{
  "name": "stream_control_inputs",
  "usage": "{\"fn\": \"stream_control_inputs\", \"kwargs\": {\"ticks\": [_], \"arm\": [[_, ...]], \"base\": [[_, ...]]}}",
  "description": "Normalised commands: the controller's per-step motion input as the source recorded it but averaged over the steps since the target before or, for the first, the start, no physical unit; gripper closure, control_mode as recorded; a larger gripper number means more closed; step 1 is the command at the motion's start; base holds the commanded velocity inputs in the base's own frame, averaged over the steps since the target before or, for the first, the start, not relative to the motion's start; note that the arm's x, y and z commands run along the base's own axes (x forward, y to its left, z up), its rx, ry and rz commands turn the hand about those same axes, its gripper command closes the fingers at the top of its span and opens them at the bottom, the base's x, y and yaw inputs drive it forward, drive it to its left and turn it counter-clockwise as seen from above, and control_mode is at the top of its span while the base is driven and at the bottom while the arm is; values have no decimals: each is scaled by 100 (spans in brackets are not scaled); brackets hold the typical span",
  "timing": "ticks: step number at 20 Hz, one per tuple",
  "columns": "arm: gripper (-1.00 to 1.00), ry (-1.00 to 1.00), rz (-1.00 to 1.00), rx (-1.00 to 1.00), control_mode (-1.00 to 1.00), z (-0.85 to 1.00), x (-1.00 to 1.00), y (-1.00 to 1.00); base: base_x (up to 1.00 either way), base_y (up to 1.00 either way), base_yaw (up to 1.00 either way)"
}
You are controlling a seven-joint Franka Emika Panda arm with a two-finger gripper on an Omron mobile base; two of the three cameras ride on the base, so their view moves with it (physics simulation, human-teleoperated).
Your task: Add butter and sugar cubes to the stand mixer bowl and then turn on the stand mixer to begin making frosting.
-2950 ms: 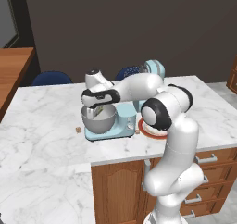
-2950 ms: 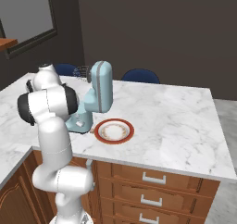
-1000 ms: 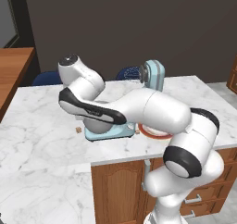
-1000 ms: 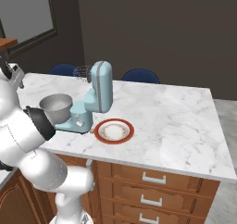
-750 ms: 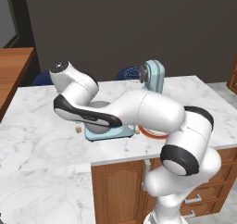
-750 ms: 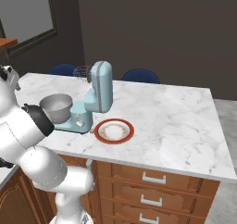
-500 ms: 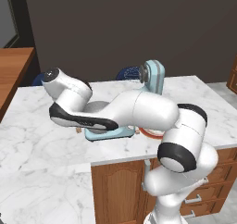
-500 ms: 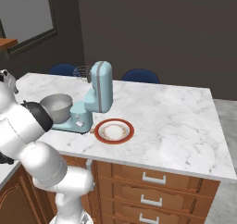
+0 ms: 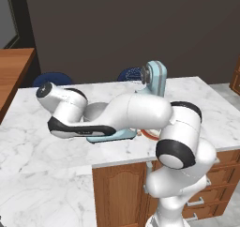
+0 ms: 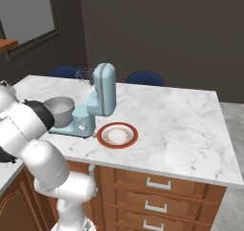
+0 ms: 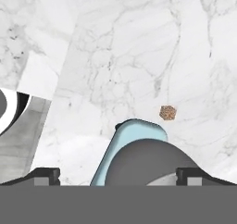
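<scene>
Arm has swung hard to its left since three seconds ago: back then the hand sat over the stand mixer bowl (image 10: 59,110), now the wrist hangs past the bowl's far side, low above the marble counter (image 10: 181,115). Over the last second it keeps creeping outward and down.

Gripper (image 11: 118,174) is spread wide, nothing between the fingertips (image 11: 46,174). In the hand view they sit at 7 and 5 o'clock along the bottom edge.

Hand view: one sugar cube (image 11: 167,112), tan-brown, lies alone on the marble at about 2 o'clock from the blue base tip of the stand mixer (image 11: 139,130), near it but not touching. The grey bowl rim bulges up at 6 o'clock.

My read: the hand is lining up on that cube for a pick. It still needs to travel forward past the mixer base and drop.

Right base view: the mixer head (image 10: 104,89) is tilted up, whisk clear, the bowl seated on the base. The red-rimmed plate (image 10: 104,141) sits just beside the base and looks bare. I can't see inside the bowl, and I don't spot the butter from here.

Base hasn't moved; mixer, bowl and plate are unchanged from the earlier frames.
</scene>
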Motion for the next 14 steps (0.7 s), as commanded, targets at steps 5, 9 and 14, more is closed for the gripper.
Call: {"fn": "stream_control_inputs", "kwargs": {"ticks": [5, 9, 14], "arm": [[-100, 0, 0, 0, -100, -30, 4, 0], [-100, -3, 0, 0, -100, -21, 18, 0], [-100, -5, 0, 0, -100, -21, 18, 0]], "base": [[0, 0, 0], [0, 0, 0], [0, 0, 0]]}}
